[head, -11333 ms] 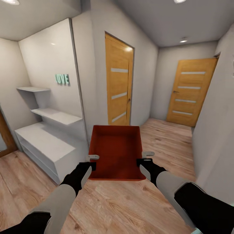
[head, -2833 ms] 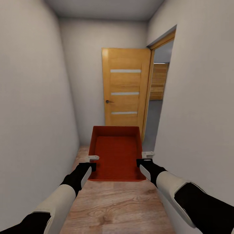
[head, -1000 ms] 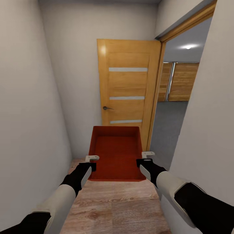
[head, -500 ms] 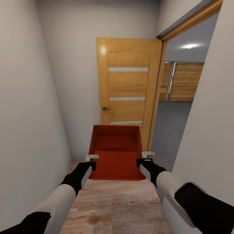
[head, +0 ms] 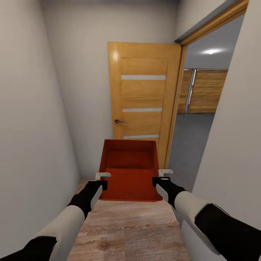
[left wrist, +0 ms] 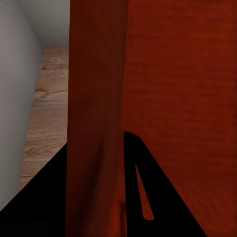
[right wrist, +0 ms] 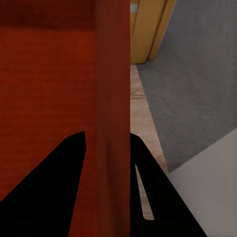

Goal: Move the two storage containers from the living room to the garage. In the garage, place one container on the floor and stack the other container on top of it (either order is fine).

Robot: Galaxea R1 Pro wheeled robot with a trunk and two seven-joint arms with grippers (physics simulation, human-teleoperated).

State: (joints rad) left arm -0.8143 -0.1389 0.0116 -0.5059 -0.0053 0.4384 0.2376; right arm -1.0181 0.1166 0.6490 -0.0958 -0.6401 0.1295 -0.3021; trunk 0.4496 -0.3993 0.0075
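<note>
One orange-red storage container (head: 129, 174) hangs level in front of me, lidless and empty, held by its two long side walls. My left gripper (head: 102, 180) is shut on its left wall (left wrist: 96, 98), a dark finger on each side of the thin plastic. My right gripper (head: 160, 176) is shut on the right wall (right wrist: 112, 74) in the same way. The other container is out of view. Through the doorway ahead on the right lies the garage's dark grey floor (head: 188, 137), beyond the container's right side (right wrist: 197, 74).
I stand in a narrow corridor on light wood planks (head: 127, 228). A plain wall (head: 29, 127) is close on the left and another (head: 232, 145) close on the right. An open wooden door (head: 143, 101) stands straight ahead, beside the door frame (head: 177, 108).
My view has travelled down the corridor to the open doorway and has stood still for the last half second. The container sits in both grippers as before.
</note>
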